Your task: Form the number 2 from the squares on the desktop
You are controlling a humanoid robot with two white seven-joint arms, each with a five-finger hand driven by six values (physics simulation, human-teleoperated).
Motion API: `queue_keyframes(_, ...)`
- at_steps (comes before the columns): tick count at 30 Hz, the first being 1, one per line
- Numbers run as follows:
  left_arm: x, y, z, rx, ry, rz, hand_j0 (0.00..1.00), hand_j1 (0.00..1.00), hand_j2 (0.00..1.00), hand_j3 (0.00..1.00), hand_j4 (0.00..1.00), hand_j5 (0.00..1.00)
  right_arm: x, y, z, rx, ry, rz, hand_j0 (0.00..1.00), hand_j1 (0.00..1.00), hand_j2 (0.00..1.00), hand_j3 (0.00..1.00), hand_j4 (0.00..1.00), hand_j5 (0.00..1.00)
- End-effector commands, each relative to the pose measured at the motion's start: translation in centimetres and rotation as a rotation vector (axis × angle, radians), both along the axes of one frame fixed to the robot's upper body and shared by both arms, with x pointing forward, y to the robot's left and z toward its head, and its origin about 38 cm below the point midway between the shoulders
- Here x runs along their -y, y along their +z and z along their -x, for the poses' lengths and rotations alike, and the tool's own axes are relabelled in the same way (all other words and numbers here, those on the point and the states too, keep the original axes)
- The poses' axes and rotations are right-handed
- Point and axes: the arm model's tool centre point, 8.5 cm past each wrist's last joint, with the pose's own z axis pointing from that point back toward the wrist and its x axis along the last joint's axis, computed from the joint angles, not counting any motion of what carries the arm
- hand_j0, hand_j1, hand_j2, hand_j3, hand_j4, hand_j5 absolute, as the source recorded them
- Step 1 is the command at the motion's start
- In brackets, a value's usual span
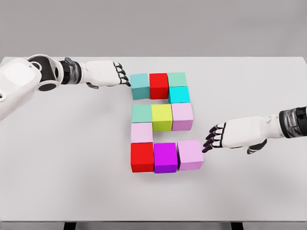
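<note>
Head view shows the cubes (162, 122) forming a 2 mid-desk (57, 167). Both the left hand (106, 74) and right hand (230, 134) are released, fingertips near end cubes. They look rigid and light; nudge flat faces.

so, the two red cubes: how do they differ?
The upper red cube sits mid top row, between two teal cubes; the lower red cube is the bottom-left corner, beside the purple cube. The lower one looks a brighter red and larger in frame. Both stand flat, untouched by either hand.
</note>
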Motion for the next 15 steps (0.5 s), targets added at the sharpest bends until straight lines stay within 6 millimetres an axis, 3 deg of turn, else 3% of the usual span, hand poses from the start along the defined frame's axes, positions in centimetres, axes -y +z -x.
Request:
queue_keyframes(1,-0.1,0.0,-0.1,-0.001,0.005,0.004,0.93,0.93,0.93,0.93,0.93,0.93,0.0,0.1,0.0,-0.001,-0.002,-0.003,1.00,1.00,1.00,1.00,1.00,1.00)
queue_keyframes(8,-1.1,0.3,-0.2,0.005,0.024,0.005,0.93,0.93,0.93,0.93,0.93,0.93,-0.6,-0.3,0.2,-0.010,0.014,-0.008,1.00,1.00,1.00,1.00,1.00,1.00)
queue_keyframes(15,-4.7,2.0,-0.3,0.017,0.099,0.061,0.95,0.95,0.95,0.95,0.95,0.95,-0.6,-0.2,0.2,-0.008,0.013,-0.010,1.00,1.00,1.00,1.00,1.00,1.00)
